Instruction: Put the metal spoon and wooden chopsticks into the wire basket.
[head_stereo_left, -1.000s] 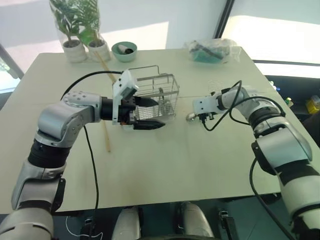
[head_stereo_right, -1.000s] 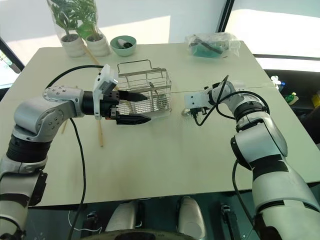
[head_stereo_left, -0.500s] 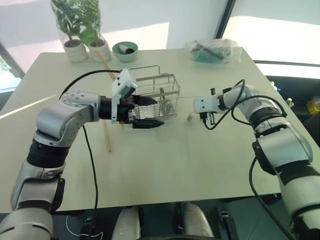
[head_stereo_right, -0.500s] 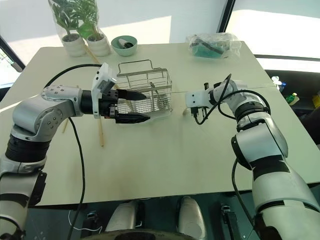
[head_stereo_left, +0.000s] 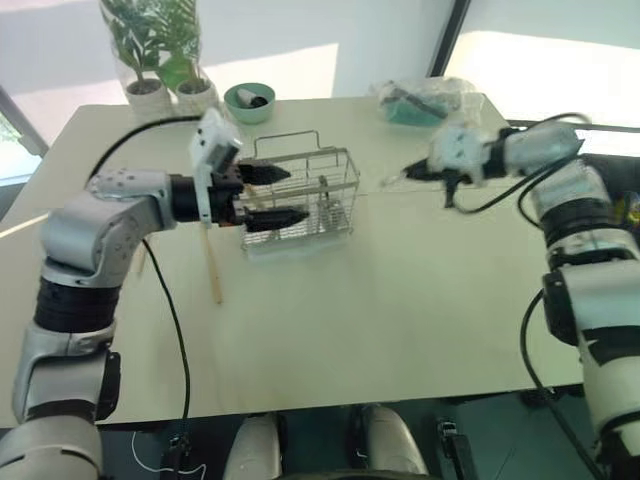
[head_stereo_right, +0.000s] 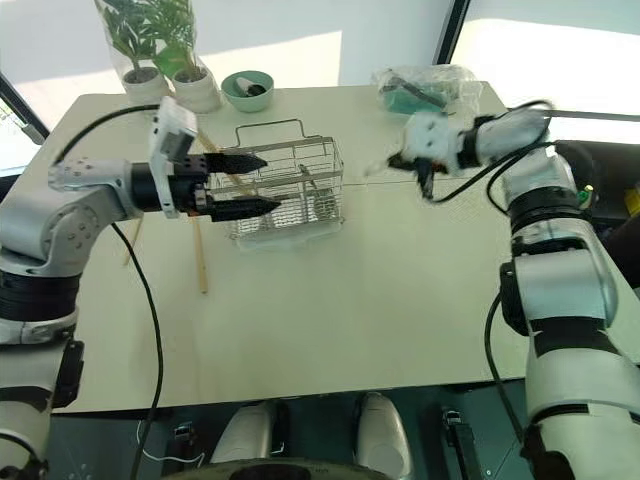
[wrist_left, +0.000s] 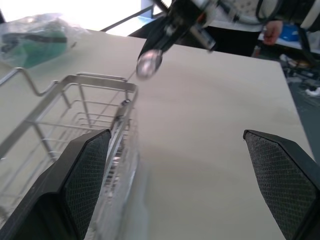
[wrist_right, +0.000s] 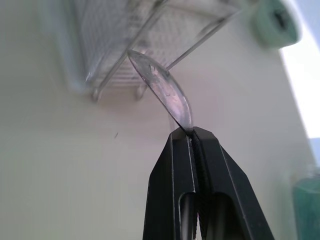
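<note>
R gripper (wrist_right: 192, 135) clamped on spoon (wrist_right: 162, 90), held in air beside basket (head_stereo_left: 300, 200). L gripper (head_stereo_left: 275, 195) wide open, fingers in the air near basket. Chopsticks (head_stereo_left: 211, 262) flat on table (head_stereo_left: 400, 300), left of basket.

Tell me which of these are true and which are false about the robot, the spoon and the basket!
1. The right hand is shut on the small shiny metal spoon. True.
2. The spoon lies inside the silver wire basket. False: it hangs in the air beside the basket, held above the pale wooden table.
3. The left hand is open, its black fingers at the basket's side. True.
4. A long tan wooden chopstick lies on the table near the left arm. True.
5. The small teal bowl sits inside the basket. False: it stands at the table's far edge, by two potted plants.
</note>
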